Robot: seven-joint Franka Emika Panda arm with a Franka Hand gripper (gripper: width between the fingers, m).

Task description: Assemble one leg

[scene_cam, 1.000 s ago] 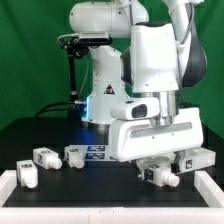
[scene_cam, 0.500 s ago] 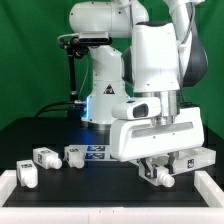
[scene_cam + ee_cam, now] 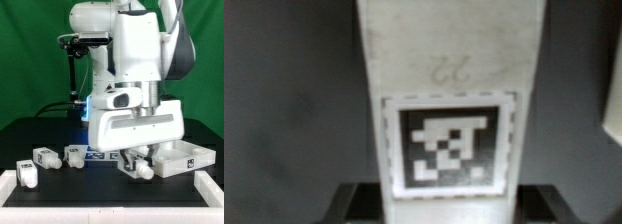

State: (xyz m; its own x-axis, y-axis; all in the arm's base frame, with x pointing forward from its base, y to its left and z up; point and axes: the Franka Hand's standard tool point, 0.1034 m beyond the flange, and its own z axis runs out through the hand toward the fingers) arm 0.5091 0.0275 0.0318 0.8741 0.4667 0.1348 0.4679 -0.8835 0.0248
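My gripper [image 3: 140,160] is shut on a white leg [image 3: 141,169] and holds it just above the black table, at the left end of the flat white panel [image 3: 188,157]. In the wrist view the leg [image 3: 441,70] fills the middle as a long white post with a black-and-white tag. My gripper [image 3: 446,206] clamps its near end, with one dark finger [image 3: 363,202] showing on either side. Three more legs lie at the exterior view's left: one [image 3: 44,158], a second [image 3: 74,155] and a third [image 3: 27,174].
The marker board [image 3: 101,152] lies behind the loose legs, near the robot base [image 3: 100,100]. A white border [image 3: 60,200] runs along the table's front edge. A white edge [image 3: 614,120] shows at the side of the wrist view.
The arm has swung to the exterior view's left, carrying the leg from in front of the panel's left part to its left end. The loose legs have not moved.
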